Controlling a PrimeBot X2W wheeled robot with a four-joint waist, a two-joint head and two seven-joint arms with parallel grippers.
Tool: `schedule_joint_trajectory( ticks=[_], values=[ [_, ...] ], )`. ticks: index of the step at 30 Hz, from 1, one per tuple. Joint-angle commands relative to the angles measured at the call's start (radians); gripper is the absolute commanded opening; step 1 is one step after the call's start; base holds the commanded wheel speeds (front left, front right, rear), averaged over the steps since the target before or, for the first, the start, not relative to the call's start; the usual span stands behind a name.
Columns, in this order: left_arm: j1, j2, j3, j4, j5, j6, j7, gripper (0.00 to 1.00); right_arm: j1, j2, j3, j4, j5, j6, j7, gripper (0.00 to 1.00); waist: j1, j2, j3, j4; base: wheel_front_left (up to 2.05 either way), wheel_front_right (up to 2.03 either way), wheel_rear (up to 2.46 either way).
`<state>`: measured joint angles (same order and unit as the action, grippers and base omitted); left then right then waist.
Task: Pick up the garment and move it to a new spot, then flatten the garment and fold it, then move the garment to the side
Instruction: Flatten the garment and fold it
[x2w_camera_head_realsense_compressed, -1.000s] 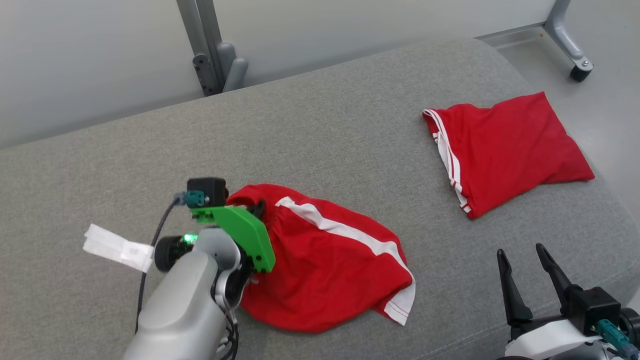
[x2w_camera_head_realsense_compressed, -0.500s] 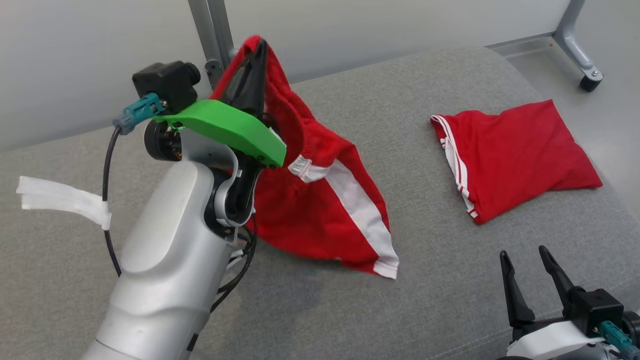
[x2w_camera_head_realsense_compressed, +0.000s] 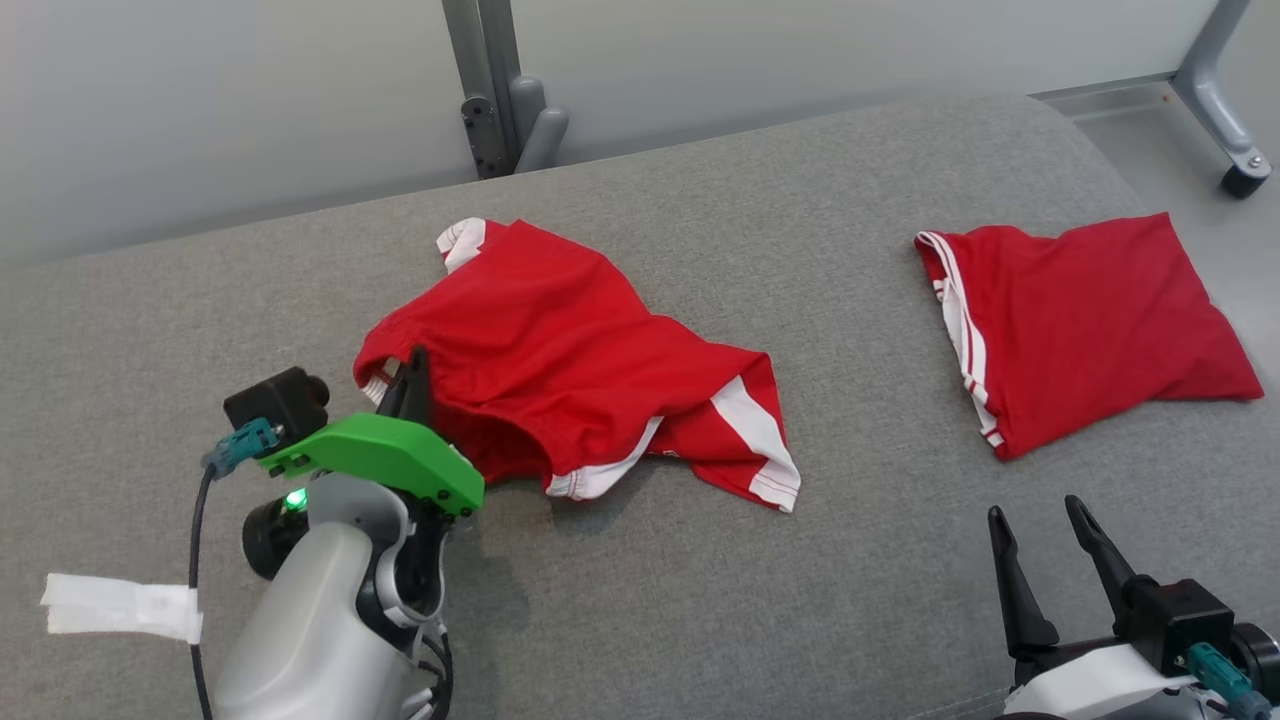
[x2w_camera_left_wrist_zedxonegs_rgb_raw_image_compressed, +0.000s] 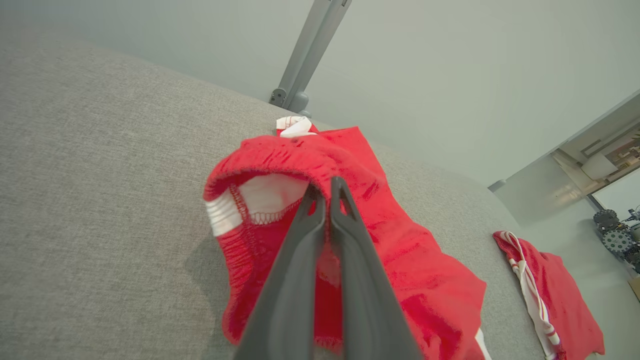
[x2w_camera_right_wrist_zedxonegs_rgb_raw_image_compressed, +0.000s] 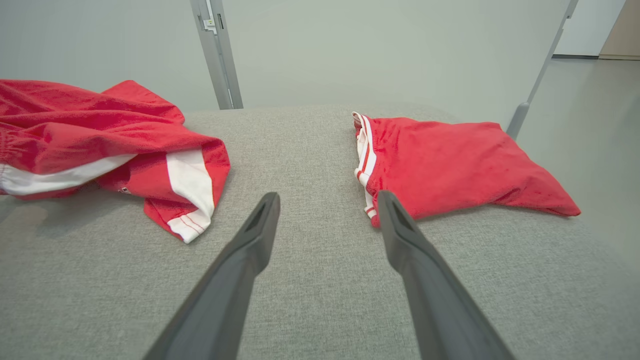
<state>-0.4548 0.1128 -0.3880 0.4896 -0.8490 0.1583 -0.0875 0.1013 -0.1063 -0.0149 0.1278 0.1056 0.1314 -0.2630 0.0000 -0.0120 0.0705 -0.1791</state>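
The left gripper (x2w_camera_head_realsense_compressed: 412, 372), pinched shut on the waistband (x2w_camera_left_wrist_zedxonegs_rgb_raw_image_compressed: 260, 152) of the red garment (x2w_camera_head_realsense_compressed: 560, 350) lying crumpled on the grey cushion (x2w_camera_head_realsense_compressed: 200, 330) at its 1 o'clock, should draw it taut before releasing, while the right gripper (x2w_camera_head_realsense_compressed: 1035, 512) stands open and empty.

A grey upholstered surface (x2w_camera_head_realsense_compressed: 700, 600) of coarse woven fabric spans the scene, its far edge curving round at the far right. Two things lie on it, well apart. Left of the middle, a crumpled red garment (x2w_camera_head_realsense_compressed: 560, 350) with white stripes sprawls in loose folds. One white-trimmed hem lies toward the far side and another points near and right. Its near-left end rises off the fabric. At the right lies a folded red garment (x2w_camera_head_realsense_compressed: 1090, 320), a flat packet with its white-striped edge facing left.
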Motion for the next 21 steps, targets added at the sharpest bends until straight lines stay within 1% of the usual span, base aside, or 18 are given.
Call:
schedule_joint_trajectory(
  ticks=[1, 4, 6, 7, 8, 9, 10, 13, 15, 19, 21],
  values=[
    [0.008, 0.008, 0.019, 0.029, -0.014, -0.003, -0.016, 0.00, -0.009, -0.003, 0.005, 0.002, 0.002, -0.001, -0.003, 1.00, 0.0000, 0.0120, 0.011, 0.016, 0.00, 0.00, 0.00],
    [-0.018, 0.015, 0.053, 0.115, -0.030, -0.015, -0.060, 0.00, -0.022, -0.010, 0.016, 0.006, 0.006, -0.001, -0.003, 1.00, 0.0000, 0.0120, 0.017, 0.026, 0.00, 0.00, 0.00],
    [-0.037, 0.011, 0.061, 0.160, -0.045, -0.044, -0.077, 0.00, -0.025, -0.013, 0.017, 0.007, 0.008, -0.001, -0.003, 1.00, 0.0000, 0.0120, 0.022, 0.032, 0.00, 0.00, 0.00],
    [-0.041, 0.008, 0.063, 0.184, -0.050, -0.061, -0.078, 0.07, -0.025, -0.015, 0.018, 0.008, 0.009, -0.001, -0.003, 1.00, 0.0000, 0.0120, 0.023, 0.034, 0.00, 0.00, 0.00],
    [-0.044, 0.004, 0.060, 0.204, -0.060, -0.082, -0.075, 0.57, -0.024, -0.015, 0.016, 0.009, 0.010, -0.001, -0.003, 1.00, 0.0000, 0.0120, 0.024, 0.037, 0.00, 0.00, 0.00],
    [-0.042, 0.000, 0.061, 0.226, -0.074, -0.099, -0.067, 0.92, -0.024, -0.016, 0.015, 0.010, 0.011, -0.001, -0.003, 1.00, 0.0000, 0.0120, 0.024, 0.039, 0.00, 0.00, 0.00],
    [-0.039, -0.003, 0.056, 0.246, -0.074, -0.118, -0.059, 1.00, -0.022, -0.016, 0.015, 0.012, 0.013, -0.001, -0.003, 1.00, 0.0000, 0.0120, 0.024, 0.040, 0.00, 0.00, 0.00],
    [-0.008, -0.007, 0.038, 0.289, -0.086, -0.170, -0.042, 1.00, -0.020, -0.013, 0.016, 0.016, 0.016, -0.001, -0.003, 1.00, 0.0000, 0.0120, 0.023, 0.036, 0.00, 0.00, 0.00],
    [0.016, 0.005, 0.037, 0.295, -0.086, -0.193, -0.058, 1.00, -0.015, -0.010, 0.013, 0.013, 0.016, -0.001, -0.003, 1.00, 0.0000, 0.0120, 0.023, 0.032, 0.00, 0.00, 0.00],
    [0.104, 0.022, 0.054, 0.236, -0.105, -0.222, -0.107, 1.00, 0.000, -0.010, 0.001, 0.011, 0.017, -0.001, -0.003, 1.00, 0.0000, 0.0120, 0.024, 0.028, 0.00, 0.00, 0.00],
    [0.159, 0.031, 0.058, 0.181, -0.110, -0.221, -0.116, 1.00, 0.008, -0.007, -0.001, 0.008, 0.015, -0.001, -0.003, 1.00, 0.0000, 0.0120, 0.029, 0.028, 0.00, 0.00, 0.00]
  ],
)
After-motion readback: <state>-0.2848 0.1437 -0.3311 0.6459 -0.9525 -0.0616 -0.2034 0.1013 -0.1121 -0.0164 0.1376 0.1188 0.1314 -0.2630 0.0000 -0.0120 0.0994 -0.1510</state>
